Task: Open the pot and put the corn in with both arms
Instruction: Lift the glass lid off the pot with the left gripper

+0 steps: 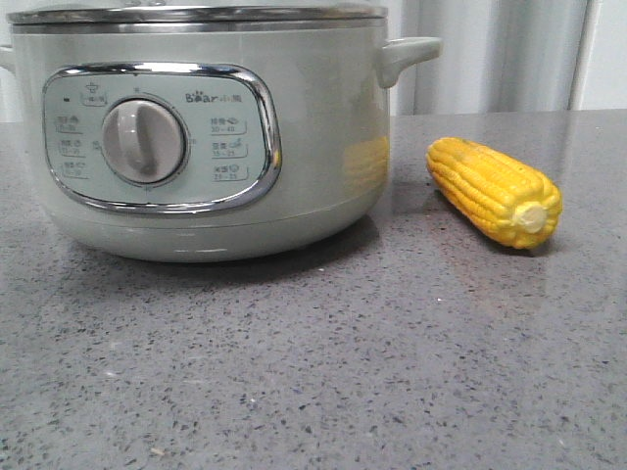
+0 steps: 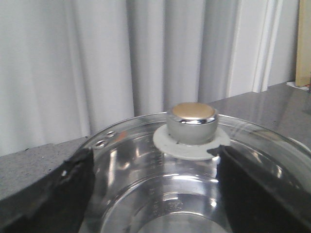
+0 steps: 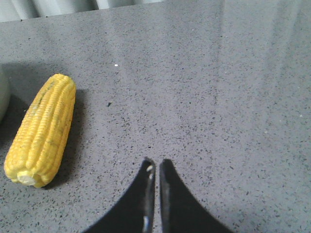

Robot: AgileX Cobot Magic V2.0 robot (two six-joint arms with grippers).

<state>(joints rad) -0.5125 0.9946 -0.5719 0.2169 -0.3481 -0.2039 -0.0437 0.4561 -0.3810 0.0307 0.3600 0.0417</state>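
The pale-green pot [image 1: 206, 137] with its grey-white dial [image 1: 143, 141] fills the left of the front view; its glass lid is on. The yellow corn [image 1: 495, 190] lies on the table to its right, pale stub end toward the camera. Neither gripper shows in the front view. In the left wrist view my left gripper [image 2: 153, 158] is open just over the glass lid [image 2: 146, 165], its black fingers [image 2: 48, 194] wide apart on either side, the chrome lid knob [image 2: 193, 123] just beyond them. In the right wrist view my right gripper [image 3: 156, 162] is shut and empty above bare table, the corn [image 3: 43, 129] lying off to one side.
The grey speckled table [image 1: 313, 362] runs around the pot and corn. A pale curtain [image 2: 97, 63] hangs behind the table. The pot's right side handle [image 1: 409, 54] juts out above the corn.
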